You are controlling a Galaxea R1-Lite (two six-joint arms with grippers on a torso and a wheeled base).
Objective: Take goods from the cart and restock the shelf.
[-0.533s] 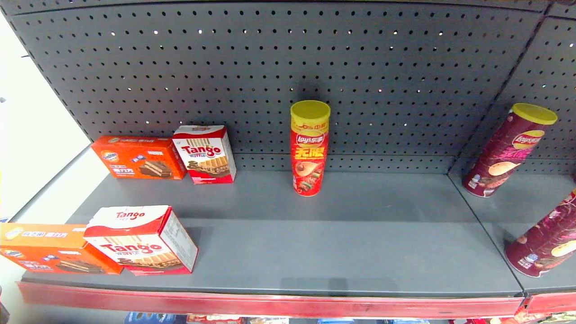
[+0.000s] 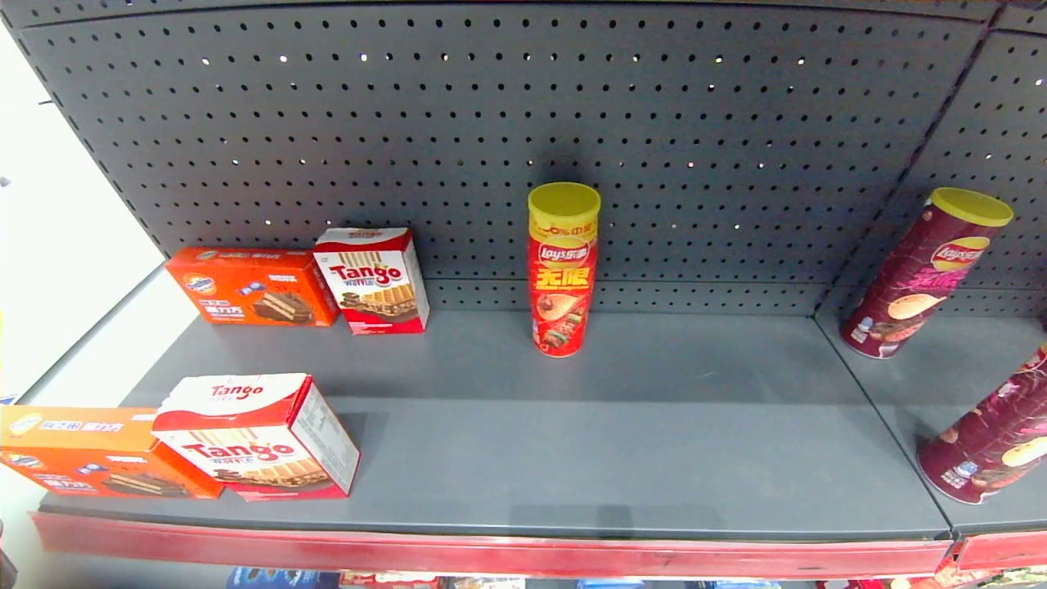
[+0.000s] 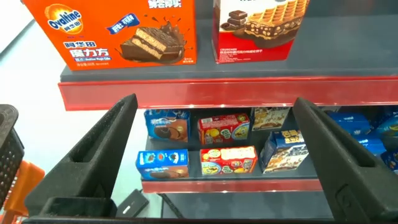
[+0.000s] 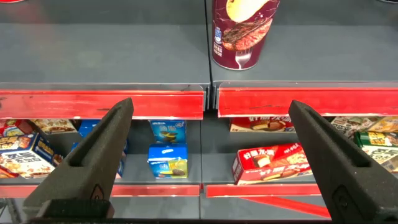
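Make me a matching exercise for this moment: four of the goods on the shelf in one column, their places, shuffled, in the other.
1. red chip can
2. front wafer box
3. back orange box
4. back purple chip can

A. right-hand bay, at the back
B. front row, beside the front orange box
C. back row, farthest left
D. back row, alone mid-shelf

Pairs: 1-D, 2-B, 3-C, 4-A

Lighting in the head view was bright and even; the red can threw a soft shadow on the pegboard panel behind it. The frame's left edge was blown out to white, and pinpoints of light showed through panel holes. The shelf lip bowed near the frame borders.
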